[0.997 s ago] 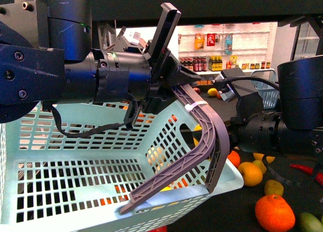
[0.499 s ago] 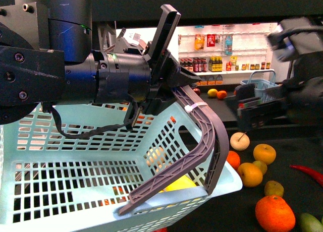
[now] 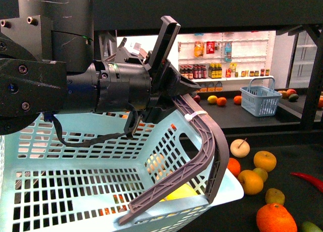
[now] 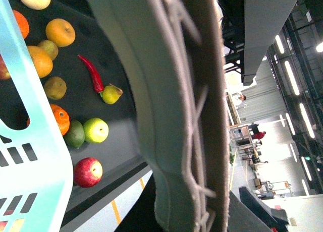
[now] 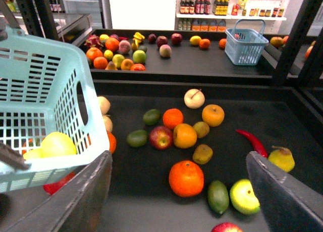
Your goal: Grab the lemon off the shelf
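The lemon [image 5: 57, 143], smooth and pale yellow, lies inside the pale turquoise basket [image 5: 45, 85], near its front corner; in the front view the lemon [image 3: 177, 191] shows through the mesh. My left gripper [image 3: 169, 93] is shut on the grey basket handle [image 3: 204, 136], which fills the left wrist view as a close blur [image 4: 171, 91]. My right gripper [image 5: 177, 161] is open and holds nothing; it hangs above the shelf's dark lower tray [image 5: 146, 201], beside the basket. The right gripper is out of the front view.
Loose fruit covers the tray: a big orange [image 5: 185, 177], a lime [image 5: 218, 196], a red chilli [image 5: 252, 141], a cream apple with a stem [image 5: 194, 98]. The back tier [image 5: 202, 65] holds more fruit and a small blue basket [image 5: 246, 45]. White wall shelves of bottles [image 3: 222, 65] stand behind.
The right arm, low by the basket's right side a second ago, rose to the right and has left the front view. The yellow fruit now shows in the basket's corner. The left arm held still.
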`<state>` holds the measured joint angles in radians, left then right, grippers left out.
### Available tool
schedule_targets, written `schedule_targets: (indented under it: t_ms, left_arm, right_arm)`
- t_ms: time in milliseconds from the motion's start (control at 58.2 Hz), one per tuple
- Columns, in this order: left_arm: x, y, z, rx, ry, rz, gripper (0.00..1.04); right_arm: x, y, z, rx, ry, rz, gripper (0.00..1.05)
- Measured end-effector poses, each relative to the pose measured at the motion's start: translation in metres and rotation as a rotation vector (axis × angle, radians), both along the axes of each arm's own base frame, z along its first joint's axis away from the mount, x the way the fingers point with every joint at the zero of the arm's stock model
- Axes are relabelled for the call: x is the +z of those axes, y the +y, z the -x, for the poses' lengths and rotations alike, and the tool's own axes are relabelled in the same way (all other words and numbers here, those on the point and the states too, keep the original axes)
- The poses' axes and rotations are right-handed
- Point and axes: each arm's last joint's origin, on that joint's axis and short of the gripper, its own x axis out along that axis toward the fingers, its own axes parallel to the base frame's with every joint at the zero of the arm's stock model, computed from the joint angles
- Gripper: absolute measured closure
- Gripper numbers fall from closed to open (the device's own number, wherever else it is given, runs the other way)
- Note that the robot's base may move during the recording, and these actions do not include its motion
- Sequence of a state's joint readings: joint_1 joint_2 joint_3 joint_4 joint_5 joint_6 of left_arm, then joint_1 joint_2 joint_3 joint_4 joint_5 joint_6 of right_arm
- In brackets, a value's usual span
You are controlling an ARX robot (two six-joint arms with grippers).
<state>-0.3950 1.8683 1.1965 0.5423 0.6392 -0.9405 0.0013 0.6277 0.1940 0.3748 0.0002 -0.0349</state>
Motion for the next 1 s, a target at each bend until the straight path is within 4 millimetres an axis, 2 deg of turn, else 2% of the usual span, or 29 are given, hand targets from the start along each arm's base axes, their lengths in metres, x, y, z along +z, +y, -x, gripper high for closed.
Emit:
schedule_targets:
  t_ms: [69, 189, 292, 447, 929, 997]
  left_arm:
    - [0.000, 0.000, 0.000, 0.002, -0.001, -0.001, 0.96]
    - [0.000, 0.000, 0.000, 0.001, 0.000, 0.000, 0.96]
    - [0.000, 0.000, 0.000, -0.001, -0.001, 0.000, 0.96]
    - [0.000, 0.000, 0.000, -0.001, 0.003, 0.002, 0.96]
    - [0.000, 0.000, 0.000, 0.001, 0.002, 0.001, 0.96]
    - [0.000, 0.000, 0.000, 0.000, 0.003, 0.002, 0.96]
  right_arm:
    - [-0.018, 0.000, 0.021, 0.001, 0.010, -0.012, 0.41]
    - [-0.042, 0.000, 0.045, 0.000, 0.018, -0.018, 0.61]
    - [-0.037, 0.000, 0.052, -0.001, -0.056, -0.021, 0.78]
    - [-0.036, 0.000, 0.053, -0.001, -0.069, -0.021, 1.02]
    - [-0.036, 0.000, 0.053, -0.001, -0.070, -0.021, 1.02]
    - [-0.036, 0.000, 0.053, 0.000, -0.070, -0.021, 0.85]
